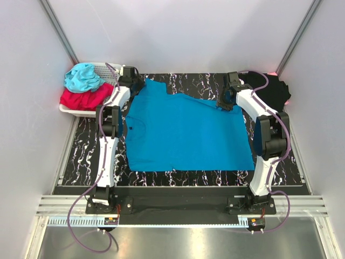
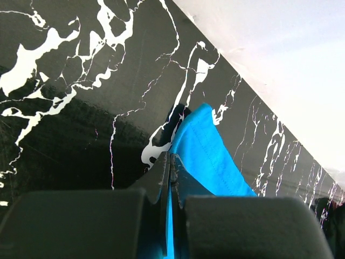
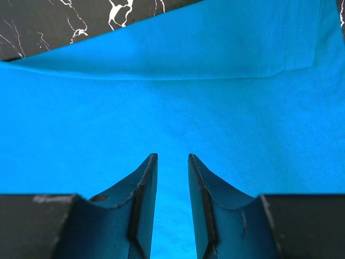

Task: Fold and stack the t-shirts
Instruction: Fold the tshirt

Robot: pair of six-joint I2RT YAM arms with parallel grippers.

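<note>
A plain, bright medium blue is seen on the blue t-shirt (image 1: 188, 135) spread over the middle of the table (image 1: 81, 156), and its hem stitching is matched in the same blue. The table is coloured black and veined with white, marble-like streaks. At its far right edge a black t-shirt (image 1: 274, 89) is bunched. In the white basket (image 1: 67, 109) at the far left corner, a turquoise cloth (image 1: 82, 77) is laid above a crimson cloth (image 1: 81, 99). The left arm (image 1: 109, 145) and right arm (image 1: 263, 167) are finished in white and black, and purple cables (image 1: 81, 205) are run along them.
</note>
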